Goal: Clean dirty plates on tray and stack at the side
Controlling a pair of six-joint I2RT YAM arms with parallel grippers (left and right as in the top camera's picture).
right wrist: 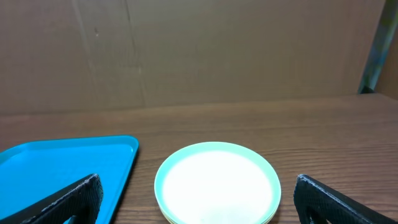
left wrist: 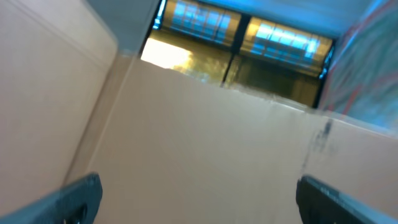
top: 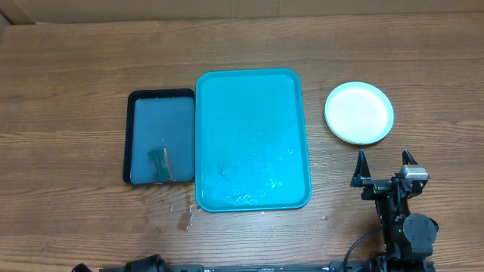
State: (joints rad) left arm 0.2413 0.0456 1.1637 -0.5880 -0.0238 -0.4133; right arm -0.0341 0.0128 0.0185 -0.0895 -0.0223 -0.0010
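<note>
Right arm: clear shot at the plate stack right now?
Likely yes. The right end effector sits open just short of the plate stack, facing it, and nothing lies between them.

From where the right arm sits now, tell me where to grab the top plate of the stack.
Take the top plate by its raised rim, on the edge nearest the open right gripper, coming from above with one finger inside the lip, one outside. It lies flat on the others, so probably only the rim offers a pinch.
</note>
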